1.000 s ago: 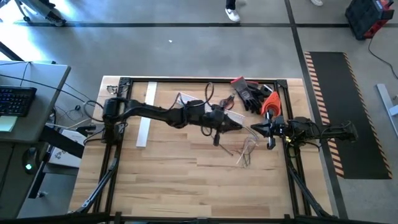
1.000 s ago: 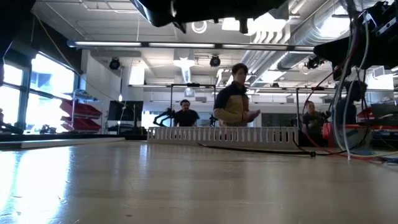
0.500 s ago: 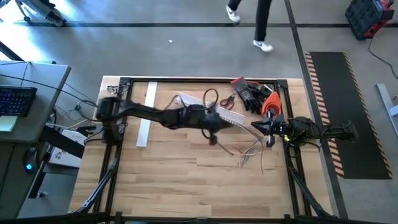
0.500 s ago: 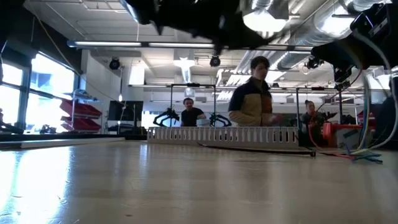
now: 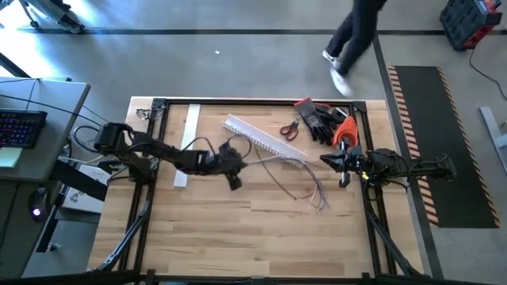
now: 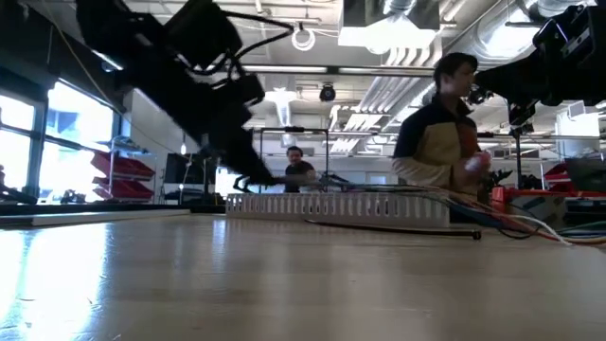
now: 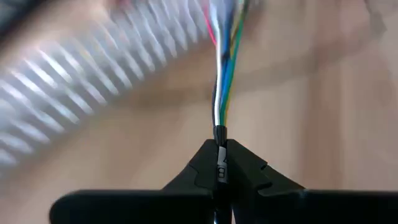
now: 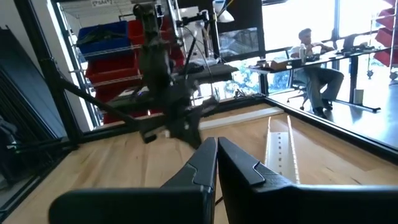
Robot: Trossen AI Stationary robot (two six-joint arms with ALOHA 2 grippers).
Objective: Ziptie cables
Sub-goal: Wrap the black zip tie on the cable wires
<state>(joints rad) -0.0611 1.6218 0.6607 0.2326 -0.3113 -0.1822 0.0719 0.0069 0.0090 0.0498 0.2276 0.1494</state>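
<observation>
The cables [image 5: 289,176] are a thin bundle of white, green, blue and reddish wires. They stretch from my left gripper [image 5: 240,162] toward the table's right near part, where the splayed ends [image 5: 319,204] lie on the wood. In the left wrist view the bundle [image 7: 221,74] leaves my shut fingertips [image 7: 220,152]. My right gripper [image 5: 325,161] waits shut at the table's right edge, clear of the cables, and its fingers [image 8: 216,152] hold nothing. The low view shows the wires [image 6: 525,223] sloping down to the table. My left gripper pinches the bundle's end between its two fingertips, at a small dark band [image 7: 220,132] round the wires. The fingers come from the table's left, in line with the bundle. The held end is lifted, and the far splayed ends [image 5: 319,204] rest on the table.
A white comb-toothed duct [image 5: 265,138] lies slantwise just beyond the cables. Scissors [image 5: 289,129], dark gloves [image 5: 321,119] and an orange tool [image 5: 344,131] sit in the far right corner. A white strip [image 5: 186,146] lies at the left. A person [image 6: 440,142] walks behind the table.
My left gripper has drawn back from beside the right gripper toward the table's left, staying shut on the bundle. The cables have been dragged along and pulled out into a long line, and their loose ends have come down from hanging near the right gripper onto the table.
</observation>
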